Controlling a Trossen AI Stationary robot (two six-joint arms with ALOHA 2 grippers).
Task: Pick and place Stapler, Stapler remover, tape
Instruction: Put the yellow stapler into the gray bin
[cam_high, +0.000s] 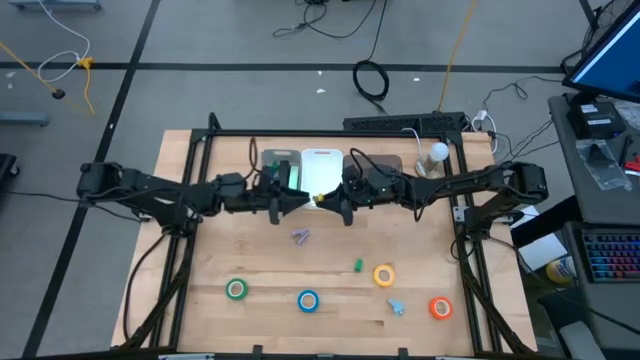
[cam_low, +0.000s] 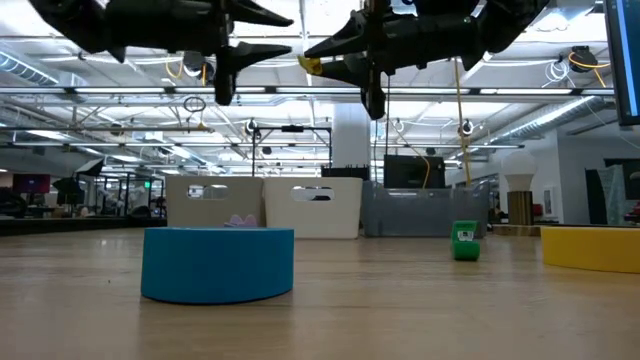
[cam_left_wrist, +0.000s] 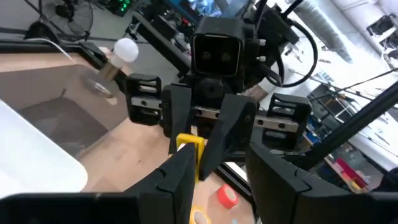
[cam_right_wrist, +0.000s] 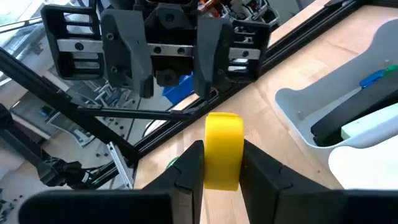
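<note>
Now: small yellow block (cam_right_wrist: 222, 149) clamped in right gripper (cam_high: 322, 203), nose to nose with left gripper (cam_high: 298, 200).
Directly ahead of left jaws, parted and empty; handover-ready.

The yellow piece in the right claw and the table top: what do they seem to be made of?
The yellow piece looks like smooth plastic: an even, slightly glossy colour with rounded edges, though its exact material cannot be confirmed. The right claw grips it between both fingers. The table top looks like pale, matte wood, with visible grain and plank lines.
</note>
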